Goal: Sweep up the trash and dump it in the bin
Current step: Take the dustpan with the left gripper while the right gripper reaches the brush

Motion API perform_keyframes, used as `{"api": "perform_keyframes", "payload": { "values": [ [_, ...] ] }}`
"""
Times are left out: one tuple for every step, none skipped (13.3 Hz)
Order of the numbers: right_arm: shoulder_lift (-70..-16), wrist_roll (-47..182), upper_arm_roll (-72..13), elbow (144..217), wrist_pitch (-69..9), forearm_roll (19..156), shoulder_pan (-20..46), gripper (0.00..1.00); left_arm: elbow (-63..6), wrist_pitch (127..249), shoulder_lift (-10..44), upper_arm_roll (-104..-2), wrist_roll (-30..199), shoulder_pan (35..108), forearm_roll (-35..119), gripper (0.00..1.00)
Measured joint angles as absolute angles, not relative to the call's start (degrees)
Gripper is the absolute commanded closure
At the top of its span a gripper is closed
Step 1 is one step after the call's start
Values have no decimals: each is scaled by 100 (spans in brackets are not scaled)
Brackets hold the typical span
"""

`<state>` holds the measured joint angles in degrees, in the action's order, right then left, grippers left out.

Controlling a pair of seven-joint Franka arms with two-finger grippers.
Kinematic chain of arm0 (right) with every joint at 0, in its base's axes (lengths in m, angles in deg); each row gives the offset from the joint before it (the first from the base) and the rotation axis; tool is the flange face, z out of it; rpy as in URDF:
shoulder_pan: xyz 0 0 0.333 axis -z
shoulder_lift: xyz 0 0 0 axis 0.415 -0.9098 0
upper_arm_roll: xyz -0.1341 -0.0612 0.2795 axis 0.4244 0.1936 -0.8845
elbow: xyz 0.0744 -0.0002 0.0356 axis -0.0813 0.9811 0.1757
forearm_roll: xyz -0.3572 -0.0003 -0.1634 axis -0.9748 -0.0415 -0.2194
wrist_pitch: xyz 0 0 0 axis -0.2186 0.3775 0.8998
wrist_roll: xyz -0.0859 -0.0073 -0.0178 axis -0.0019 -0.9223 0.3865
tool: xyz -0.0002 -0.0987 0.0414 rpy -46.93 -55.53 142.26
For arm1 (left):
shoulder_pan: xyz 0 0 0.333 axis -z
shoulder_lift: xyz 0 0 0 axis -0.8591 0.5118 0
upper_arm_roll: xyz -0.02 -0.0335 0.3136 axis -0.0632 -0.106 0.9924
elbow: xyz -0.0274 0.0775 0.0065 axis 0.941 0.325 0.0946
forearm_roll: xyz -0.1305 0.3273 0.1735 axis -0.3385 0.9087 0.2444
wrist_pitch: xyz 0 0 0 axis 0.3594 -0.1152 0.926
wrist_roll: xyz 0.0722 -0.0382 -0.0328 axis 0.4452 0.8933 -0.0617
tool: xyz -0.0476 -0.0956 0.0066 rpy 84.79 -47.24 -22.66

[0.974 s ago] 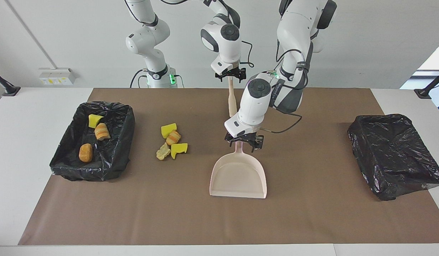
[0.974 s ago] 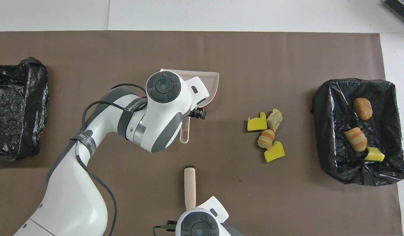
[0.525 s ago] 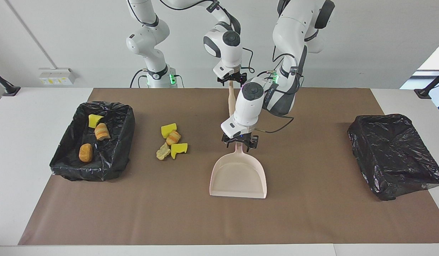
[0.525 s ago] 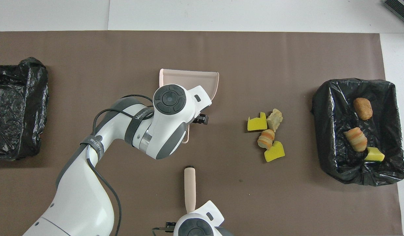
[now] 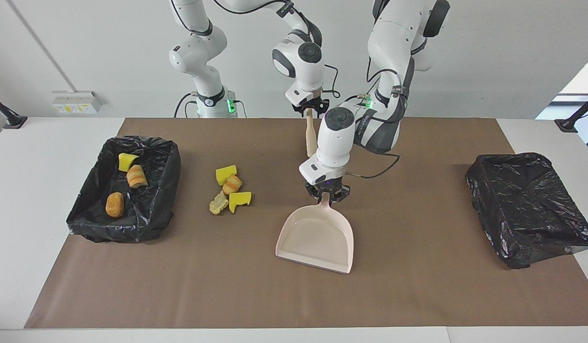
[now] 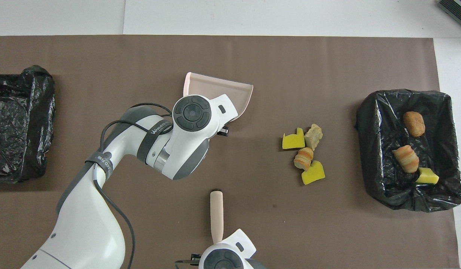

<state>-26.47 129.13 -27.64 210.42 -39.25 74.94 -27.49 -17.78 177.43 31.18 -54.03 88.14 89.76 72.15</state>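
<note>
Seven trash pieces [image 6: 304, 151], three yellow wedges, three orange-brown chunks, one pale lump [image 6: 313, 136], two black-lined bins [image 6: 376, 112], one dustpan [image 5: 318, 238], one brush [image 6: 216, 213]

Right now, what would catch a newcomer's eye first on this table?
Mid-table, the left tool grips the beige dustpan by its handle. Four loose trash pieces lie beside it, toward the right arm's end. Three more sit in the black-lined bin there, while the right tool closes around the brush handle.
</note>
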Motion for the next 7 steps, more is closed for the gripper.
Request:
{"api": "perform_keyframes", "payload": {
  "values": [
    [-2647, 12905, -2764, 21045, -3925, 7494, -2752, 100, -1775, 17653, 3061, -5392, 8563, 8897, 7236, 100],
    [-2646, 12899, -2763, 21047, -3923, 7494, -2756, 100, -1765, 17519, 2982, -5385, 7966, 8767, 7247, 100],
    [-2647, 12898, -2762, 21046, -3922, 7493, -2756, 100, -1737, 17410, 2919, -5378, 7201, 8629, 7246, 100],
    [-2646, 12898, -2762, 21042, -3902, 7493, -2757, 100, -1701, 17319, 2871, -5372, 6463, 8507, 7242, 100],
    [-2643, 12898, -2758, 21025, -3827, 7493, -2757, 100, -1650, 17203, 2856, -5370, 5801, 8394, 7242, 100],
    [-2627, 12898, -2746, 20985, -3668, 7491, -2753, 100, -1606, 17069, 2858, -5370, 5143, 8283, 7242, 100],
    [-2597, 12898, -2724, 20903, -3439, 7484, -2738, 100, -1573, 16937, 2859, -5369, 4507, 8204, 7243, 100]
  ]
}}
